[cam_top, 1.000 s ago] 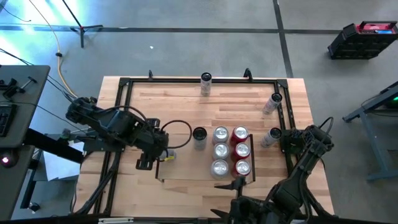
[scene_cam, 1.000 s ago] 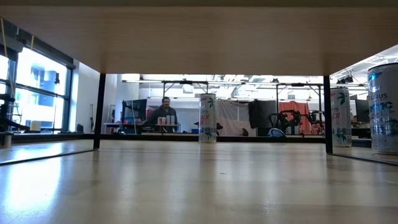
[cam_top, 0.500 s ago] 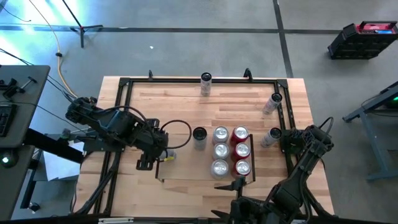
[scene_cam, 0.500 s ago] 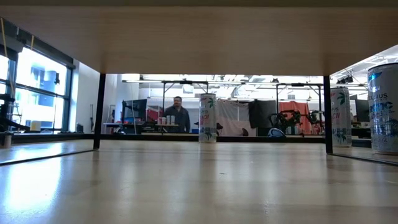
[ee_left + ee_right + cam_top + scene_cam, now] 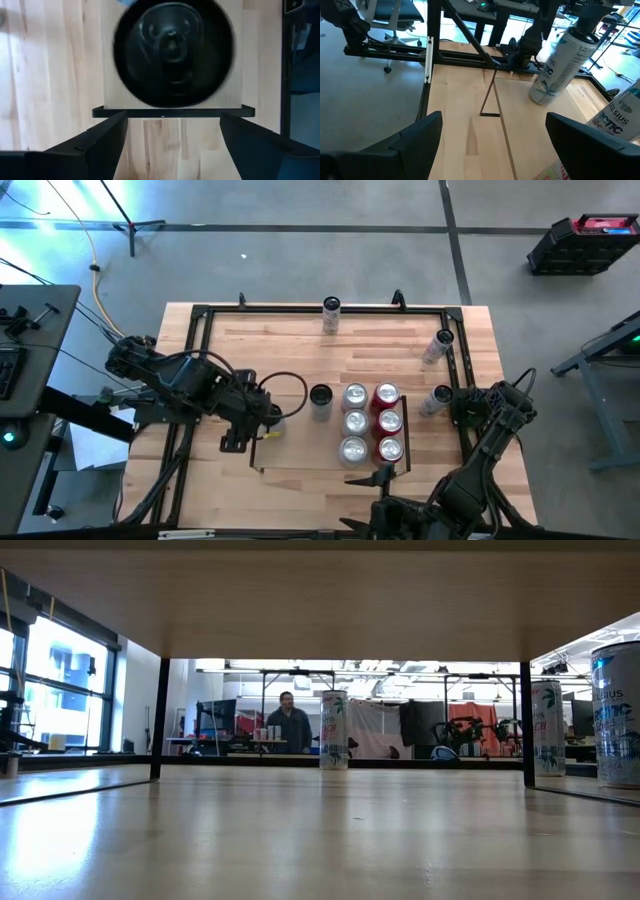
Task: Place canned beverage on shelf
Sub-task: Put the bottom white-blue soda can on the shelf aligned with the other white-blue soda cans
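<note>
From above, six silver- and red-topped cans (image 5: 371,421) are seen filling the right side of the shelf (image 5: 300,457), with a dark-topped can (image 5: 320,395) just beside them and three more cans well apart along the table's far and right rails. The left gripper (image 5: 262,423) is held left of the dark-topped can. In the left wrist view, its fingers (image 5: 107,137) are spread, gripping nothing, below a blurred dark can top (image 5: 173,51). In the right wrist view, the right gripper (image 5: 490,145) is released wide near a white can (image 5: 559,62)

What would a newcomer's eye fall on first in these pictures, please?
Probably the block of six cans, silver and red, packed in two columns at the shelf's right end, with a black-topped can standing alone to their left. Next, the left gripper, open, beside that can, and the right gripper, also open, waiting at the table's near edge in front of the six cans.
</note>
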Robot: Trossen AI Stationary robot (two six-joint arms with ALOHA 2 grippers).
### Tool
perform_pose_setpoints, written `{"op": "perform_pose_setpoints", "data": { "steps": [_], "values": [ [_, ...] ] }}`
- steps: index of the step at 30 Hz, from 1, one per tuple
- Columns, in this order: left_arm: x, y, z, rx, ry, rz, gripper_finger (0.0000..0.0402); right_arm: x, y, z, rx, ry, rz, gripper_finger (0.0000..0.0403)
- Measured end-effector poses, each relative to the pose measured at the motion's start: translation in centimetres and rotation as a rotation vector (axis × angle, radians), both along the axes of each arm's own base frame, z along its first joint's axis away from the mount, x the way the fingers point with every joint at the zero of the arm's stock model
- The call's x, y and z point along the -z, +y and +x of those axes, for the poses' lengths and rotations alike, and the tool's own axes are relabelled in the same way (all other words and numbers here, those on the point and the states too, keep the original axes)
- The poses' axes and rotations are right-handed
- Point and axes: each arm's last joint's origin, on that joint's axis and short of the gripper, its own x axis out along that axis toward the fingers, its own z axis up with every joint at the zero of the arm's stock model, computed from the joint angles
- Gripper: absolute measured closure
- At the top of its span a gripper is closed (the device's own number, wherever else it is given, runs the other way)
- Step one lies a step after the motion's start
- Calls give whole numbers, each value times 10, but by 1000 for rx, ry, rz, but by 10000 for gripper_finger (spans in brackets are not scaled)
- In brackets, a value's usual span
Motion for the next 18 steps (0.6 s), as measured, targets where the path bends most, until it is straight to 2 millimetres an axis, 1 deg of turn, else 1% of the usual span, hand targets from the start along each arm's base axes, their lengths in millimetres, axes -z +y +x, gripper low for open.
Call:
{"op": "perform_pose_setpoints", "data": {
  "steps": [8, 11, 15, 18],
  "values": [
    [0, 0, 0, 5, -4, 13, 94, 0, 0, 0, -2, 1, 1, 61],
    [1, 1, 1, 5, -13, 51, 94, 0, 0, 0, -2, 2, 1, 61],
    [11, 1, 2, 29, 13, 82, 94, 0, 0, -1, 2, 0, 17, 61],
    [22, -2, 4, 42, 17, 84, 94, 2, 2, -2, 3, 4, 28, 61]
  ]
}}
